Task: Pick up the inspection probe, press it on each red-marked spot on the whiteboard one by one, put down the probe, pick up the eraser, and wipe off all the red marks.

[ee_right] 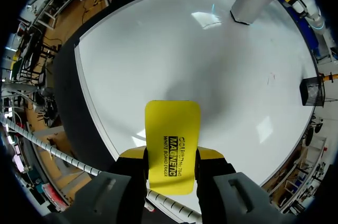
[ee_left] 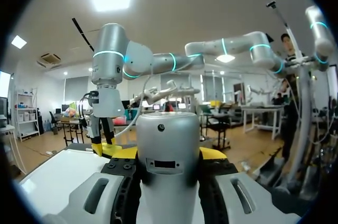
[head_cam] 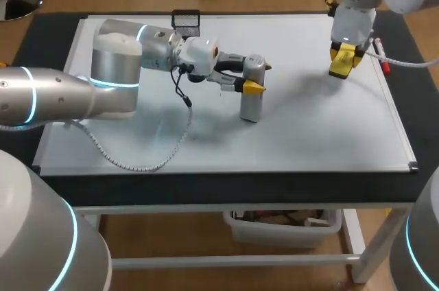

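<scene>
While the probe (head_cam: pixel 251 107) is pinched upright at the whiteboard's (head_cam: pixel 322 133) centre by the left gripper (head_cam: pixel 252 87), the eraser (ee_right: pixel 172 145), clamped in the right gripper (head_cam: pixel 344 57) at two o'clock, should be lowered flat and swept firmly.

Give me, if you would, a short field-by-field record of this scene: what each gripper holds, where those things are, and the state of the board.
left gripper: shut on the inspection probe
probe pose: upright, lower end at the whiteboard, near its middle
right gripper: shut on the yellow eraser
eraser place: over the whiteboard's far right part, apart from the probe
red marks: a small, faint one between the probe and the mesh basket
other: black mesh basket at the far edge
</scene>
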You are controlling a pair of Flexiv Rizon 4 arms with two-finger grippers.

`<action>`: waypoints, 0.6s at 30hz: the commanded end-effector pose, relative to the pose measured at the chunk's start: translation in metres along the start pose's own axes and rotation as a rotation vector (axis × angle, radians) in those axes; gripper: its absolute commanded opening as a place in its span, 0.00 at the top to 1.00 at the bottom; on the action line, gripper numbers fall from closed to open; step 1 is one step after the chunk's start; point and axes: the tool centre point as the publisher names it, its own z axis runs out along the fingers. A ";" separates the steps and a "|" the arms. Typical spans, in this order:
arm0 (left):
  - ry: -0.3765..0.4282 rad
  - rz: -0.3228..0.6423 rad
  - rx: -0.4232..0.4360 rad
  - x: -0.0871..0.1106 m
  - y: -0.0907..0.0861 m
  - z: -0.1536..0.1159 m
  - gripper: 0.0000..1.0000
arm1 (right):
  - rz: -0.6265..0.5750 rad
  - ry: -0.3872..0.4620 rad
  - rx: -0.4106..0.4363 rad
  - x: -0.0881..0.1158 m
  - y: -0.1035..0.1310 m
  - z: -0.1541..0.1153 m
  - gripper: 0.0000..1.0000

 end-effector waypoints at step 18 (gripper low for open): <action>-0.018 -0.022 0.032 -0.004 -0.029 -0.004 1.00 | -0.002 0.003 0.000 0.000 -0.001 -0.001 1.00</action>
